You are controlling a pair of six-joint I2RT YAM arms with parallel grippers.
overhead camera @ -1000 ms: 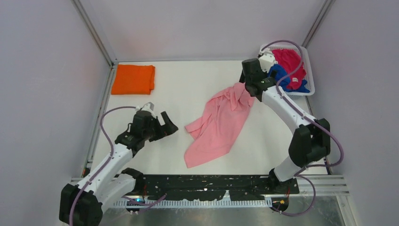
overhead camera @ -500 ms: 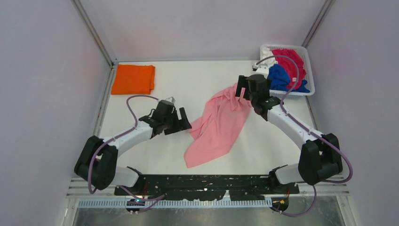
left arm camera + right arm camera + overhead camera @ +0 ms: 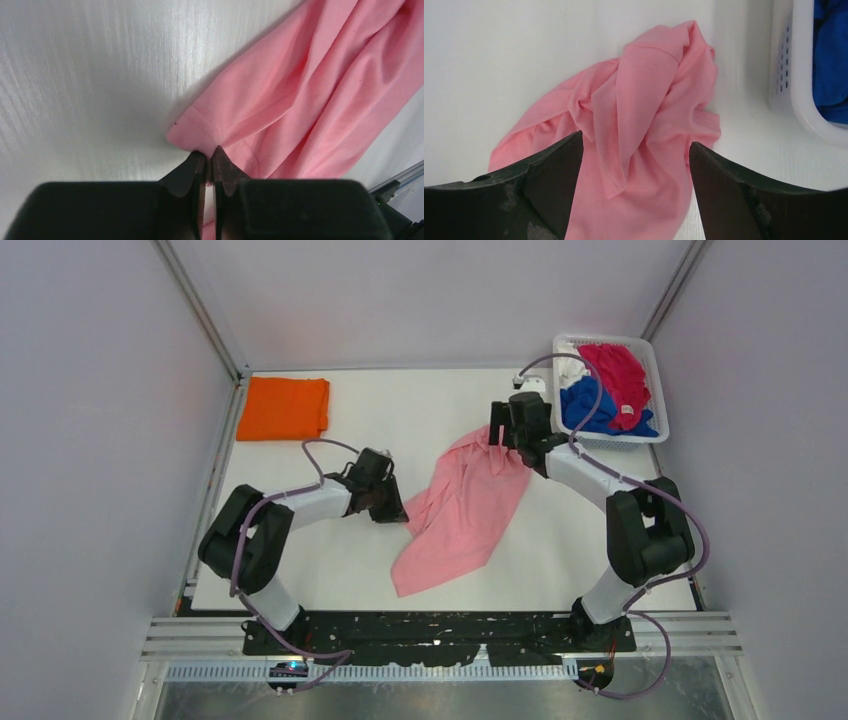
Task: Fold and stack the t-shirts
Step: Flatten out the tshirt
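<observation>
As the stack stood: one orange shirt [image 3: 284, 408] lay folded in a neat rectangle at the far left corner of the table [image 3: 400, 410]; nothing lay on it yet; the pink shirt [image 3: 460, 510] had not joined it.
Pink shirt: unfolded, sprawled mid-table in a long crumpled diagonal; its far end bunched into twisted ridges near the basket [image 3: 655, 390]; its near end tapered to a flat point.
Basket: white plastic mesh, far right corner; a blue shirt [image 3: 582, 405], a magenta-red shirt [image 3: 615, 375] and a white shirt [image 3: 572, 362] heaped inside, all waiting; I judged the job about a fifth done.
Left gripper [image 3: 209, 155]: fingers pressed together on the hemmed corner at the pink shirt's left edge; a sliver of pink showed between them.
Right gripper [image 3: 636, 142]: jaws spread wide above the bunched far end, holding nothing.
Cloth: soft matte knit with a stitched hem; it draped in loose folds; it would probably slide easily on the smooth white tabletop.
</observation>
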